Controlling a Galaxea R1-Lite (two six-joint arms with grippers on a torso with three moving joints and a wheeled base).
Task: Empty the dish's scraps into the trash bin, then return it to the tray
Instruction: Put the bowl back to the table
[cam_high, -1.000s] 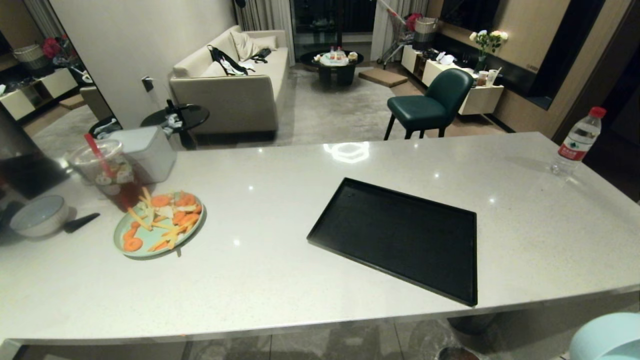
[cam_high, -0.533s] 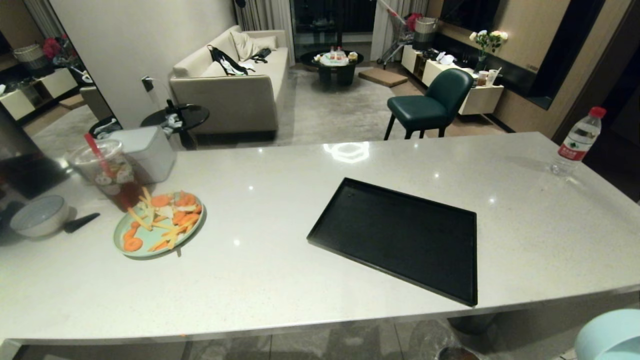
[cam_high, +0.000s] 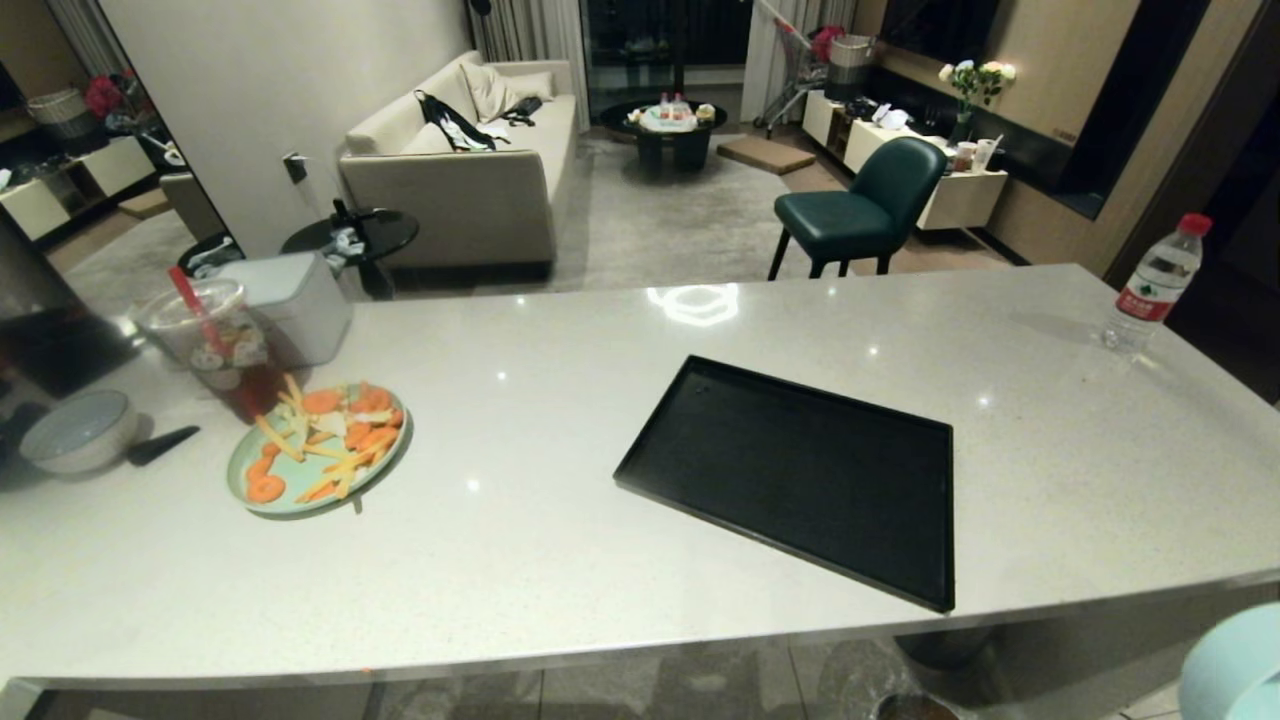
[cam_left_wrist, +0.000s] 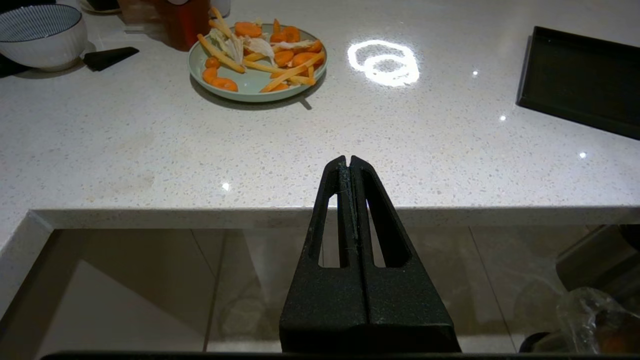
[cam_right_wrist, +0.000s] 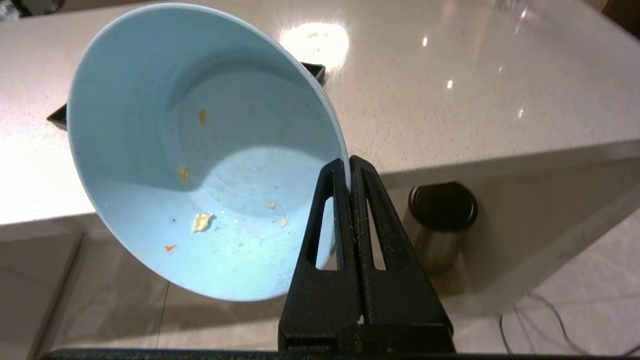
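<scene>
A wide, pale speckled stone counter (cam_high: 560, 520) with a glossy top fills the foreground, and ceiling lights reflect on it as bright spots. On its right half lies the large flat black rectangular tray (cam_high: 800, 475) with a low rim, and nothing is on it. Near the left end sits a wide pale-green plate (cam_high: 315, 450) with orange carrot slices and yellow strips, beside a clear plastic cup of dark drink (cam_high: 215, 345) with a red straw and a white-grey bowl (cam_high: 80, 430). A plastic water bottle with a red cap (cam_high: 1155, 285) stands at the far right corner. Behind the counter is a living room with a beige sofa (cam_high: 470, 170), a dark green chair (cam_high: 860, 210) and a low round black table (cam_high: 665, 130). The right gripper (cam_right_wrist: 350, 165) is clenched on the rim of the small round light-blue bowl (cam_right_wrist: 200, 150), held tilted below the counter's near edge at the right; only a few tiny scraps (cam_right_wrist: 201, 221) stick inside. A steel bin with a black lid (cam_right_wrist: 440, 225) stands on the floor under the counter. The left gripper (cam_left_wrist: 348, 162) is closed on nothing, in front of the counter's edge.
</scene>
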